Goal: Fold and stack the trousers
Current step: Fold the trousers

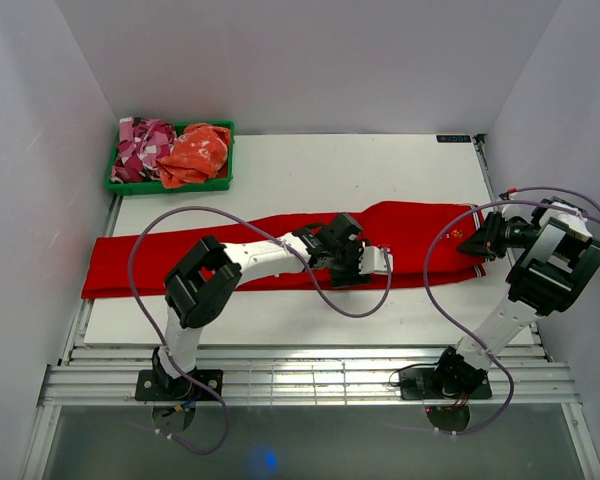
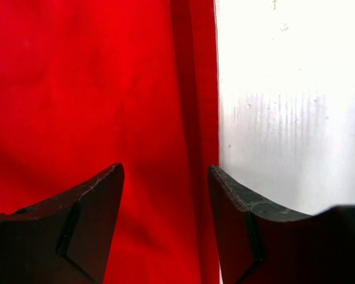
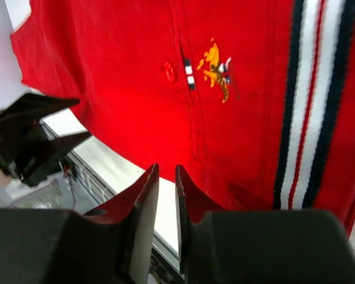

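Observation:
The bright red trousers [image 1: 180, 255] lie flat across the table from its left edge to the right side. Their waist end, with a striped band [image 3: 313, 89] and a small orange emblem [image 3: 216, 66], is at the right. My left gripper [image 1: 372, 262] is open and low over the middle of the trousers; in the left wrist view the gripper [image 2: 165, 170] straddles the red cloth [image 2: 77, 89] near its edge. My right gripper [image 1: 478, 240] hovers at the waist end. In the right wrist view it [image 3: 167, 170] is shut to a thin gap with nothing in it, just off the cloth's edge [image 3: 136, 71].
A green basket [image 1: 115, 185] at the table's back left holds a pink-and-white patterned garment [image 1: 143, 145] and an orange garment [image 1: 198, 152]. White walls stand on three sides. A metal rail [image 1: 300, 380] runs along the near edge. Bare white table [image 1: 360, 175] lies behind the trousers.

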Robot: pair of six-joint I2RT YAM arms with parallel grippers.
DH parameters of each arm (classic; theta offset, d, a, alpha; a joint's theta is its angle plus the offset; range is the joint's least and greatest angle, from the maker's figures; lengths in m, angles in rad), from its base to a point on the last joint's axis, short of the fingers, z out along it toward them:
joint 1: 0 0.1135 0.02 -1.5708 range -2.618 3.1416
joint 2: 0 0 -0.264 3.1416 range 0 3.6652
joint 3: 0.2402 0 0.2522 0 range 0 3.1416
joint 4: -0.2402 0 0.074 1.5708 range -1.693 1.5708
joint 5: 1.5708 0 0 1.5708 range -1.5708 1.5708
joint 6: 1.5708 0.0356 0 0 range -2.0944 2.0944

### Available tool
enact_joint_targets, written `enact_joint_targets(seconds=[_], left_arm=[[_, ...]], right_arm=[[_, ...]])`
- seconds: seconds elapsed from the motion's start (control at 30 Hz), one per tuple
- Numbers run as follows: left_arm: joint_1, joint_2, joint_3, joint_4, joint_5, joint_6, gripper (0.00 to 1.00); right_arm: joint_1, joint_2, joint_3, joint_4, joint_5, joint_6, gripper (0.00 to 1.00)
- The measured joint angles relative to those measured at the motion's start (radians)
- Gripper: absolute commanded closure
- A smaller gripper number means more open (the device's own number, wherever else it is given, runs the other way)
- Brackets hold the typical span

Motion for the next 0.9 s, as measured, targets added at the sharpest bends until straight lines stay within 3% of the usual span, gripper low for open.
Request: enact_joint_targets(seconds=[0.1, 0.17, 0.2, 0.23, 0.47, 0.7, 0.9], left_arm=[[-0.009, 0.048, 0.001, 0.029, -0.028, -0.001, 0.33], [-0.009, 0.064, 0.001, 0.04, -0.042, -0.002, 0.41], [-0.009, 0.066, -0.001, 0.047, -0.051, -0.002, 0.46], [-0.009, 0.066, -0.003, 0.053, -0.061, -0.002, 0.58], [-0.008, 0.033, -0.074, 0.14, -0.136, 0.011, 1.0], [-0.012, -0.139, -0.219, 0.151, -0.176, 0.052, 1.0], [-0.052, -0.214, -0.344, 0.154, -0.212, 0.066, 1.0]], right_arm=[[0.0, 0.0, -0.014, -0.008, -0.005, 0.001, 0.92], [0.0, -0.001, -0.017, -0.013, -0.008, 0.002, 0.92], [0.0, -0.002, -0.018, -0.018, -0.009, 0.001, 0.92], [0.0, -0.004, -0.018, -0.022, -0.011, -0.002, 0.92], [0.0, -0.018, -0.007, -0.106, -0.034, -0.061, 0.92], [-0.008, -0.05, 0.035, -0.213, -0.03, -0.177, 0.92], [-0.022, -0.121, -0.145, -0.174, 0.1, -0.241, 0.92]])
